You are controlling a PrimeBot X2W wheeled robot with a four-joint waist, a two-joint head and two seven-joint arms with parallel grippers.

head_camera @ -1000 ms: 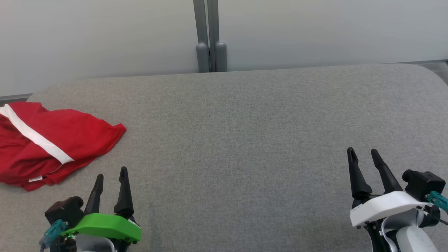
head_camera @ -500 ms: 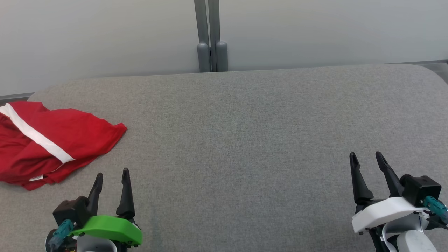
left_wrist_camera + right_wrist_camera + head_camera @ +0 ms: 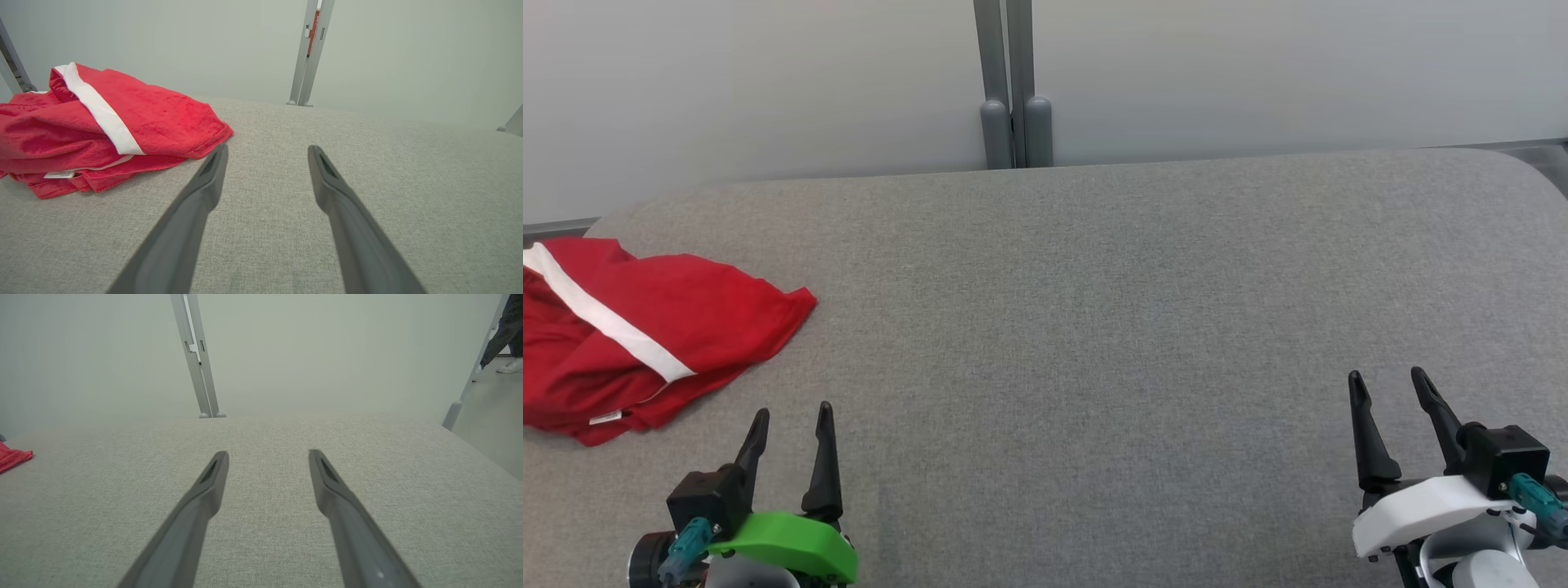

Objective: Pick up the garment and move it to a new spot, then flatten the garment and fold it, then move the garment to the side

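Garment (image 3: pixel 711 306), loosely rumpled, lies at the frame's left edge while my left gripper (image 3: pixel 793 409) and right gripper (image 3: pixel 1387 374) hover spread and empty.

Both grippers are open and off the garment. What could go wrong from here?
The red garment lies in loose layers at the table's left end; a pinch by the left gripper might lift only the top layer.
Its left side runs out of the head view, so it may overhang and slide.
A person's foot shows beyond the table's right end; wide right gripper swings look risky.
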